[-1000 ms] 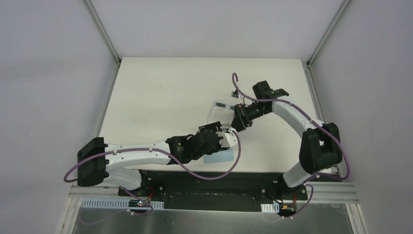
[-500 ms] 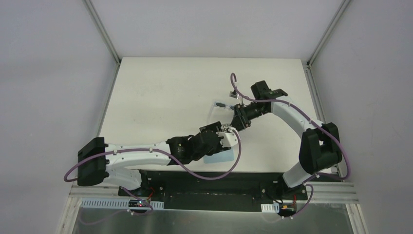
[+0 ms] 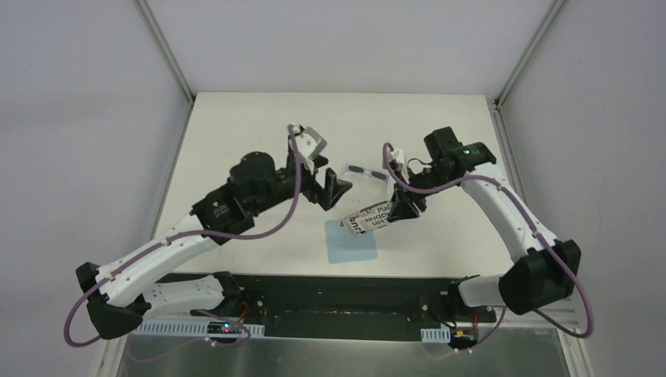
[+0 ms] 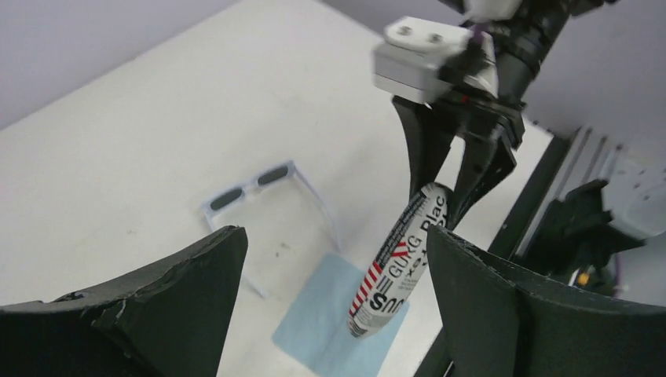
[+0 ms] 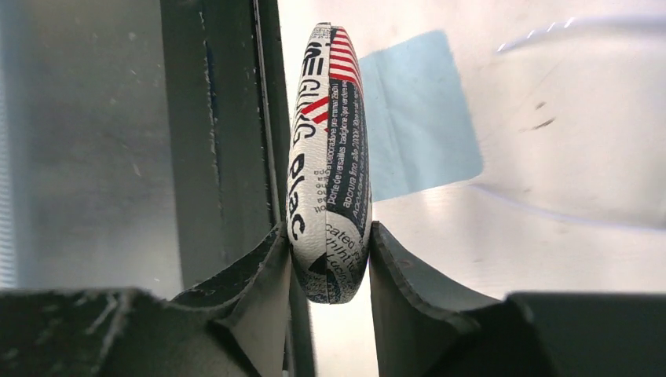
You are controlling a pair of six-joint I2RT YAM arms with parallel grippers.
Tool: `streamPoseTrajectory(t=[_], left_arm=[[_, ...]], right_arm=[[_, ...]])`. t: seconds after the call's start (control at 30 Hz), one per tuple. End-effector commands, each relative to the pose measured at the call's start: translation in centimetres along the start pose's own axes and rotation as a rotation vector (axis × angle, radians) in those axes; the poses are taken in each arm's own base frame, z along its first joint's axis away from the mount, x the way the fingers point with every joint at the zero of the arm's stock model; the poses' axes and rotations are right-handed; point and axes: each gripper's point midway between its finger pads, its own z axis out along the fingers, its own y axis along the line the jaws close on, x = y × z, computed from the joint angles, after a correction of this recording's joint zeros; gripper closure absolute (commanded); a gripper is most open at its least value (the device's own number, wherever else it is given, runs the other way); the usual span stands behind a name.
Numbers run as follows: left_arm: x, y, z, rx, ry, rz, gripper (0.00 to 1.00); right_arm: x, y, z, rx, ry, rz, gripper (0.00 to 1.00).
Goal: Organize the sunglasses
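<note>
Case held aloft above the cloth, sunglasses lying free

The left tool point(image 4: 334, 236) frames the view, its dark fingers point(image 4: 181, 290) spread wide with nothing between them. Beyond, the right tool point(image 4: 440, 206) pinches the upper end of a printed case point(image 4: 393, 267), which hangs tilted, its lower end over a light blue cloth point(image 4: 318, 330). The white-framed sunglasses point(image 4: 255, 187) lie on the white tabletop point(image 4: 157, 118), unfolded, just beside the cloth.
</note>
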Motion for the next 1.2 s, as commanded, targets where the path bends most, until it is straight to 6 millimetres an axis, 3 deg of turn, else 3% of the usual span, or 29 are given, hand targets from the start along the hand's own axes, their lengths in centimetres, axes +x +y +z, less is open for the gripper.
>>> streamPoseTrajectory(t=[0.0,0.2,0.3,0.47,0.67,0.9,1.0,1.17], left_arm=[[-0.1,-3.9,-0.9,0.296,0.075,-0.204,0.11],[3.0,-7.9,0.9,0.577,0.229,-0.308,0.1],[3.2,-8.8,1.2,0.653,0.239,-0.317,0.09],[4.3,-10.2,1.3,0.78,0.275,-0.332,0.1],[5.5,-11.6,1.2,0.919,0.331,-0.387,0.26],[6.1,-11.8,0.9,0.936,0.341,-0.397,0.51],[6.2,-11.4,0.9,0.901,0.311,-0.377,0.6],[7.0,-10.1,1.5,0.773,0.271,-0.363,0.8]], right_arm=[[-2.8,3.7,-3.9,0.044,-0.051,-0.455,0.73],[-4.7,7.1,-5.7,0.117,-0.158,-0.798,0.72],[-6.1,7.9,-6.6,0.166,-0.213,-0.862,0.72],[-6.5,9.6,-6.9,0.146,-0.253,-0.943,0.69],[-6.3,8.9,-6.4,0.153,-0.254,-0.967,0.67],[-6.4,7.4,-5.8,0.178,-0.259,-0.924,0.65],[-6.5,6.5,-5.4,0.192,-0.276,-0.875,0.57],[-6.0,4.7,-4.4,0.223,-0.305,-0.692,0.3]])
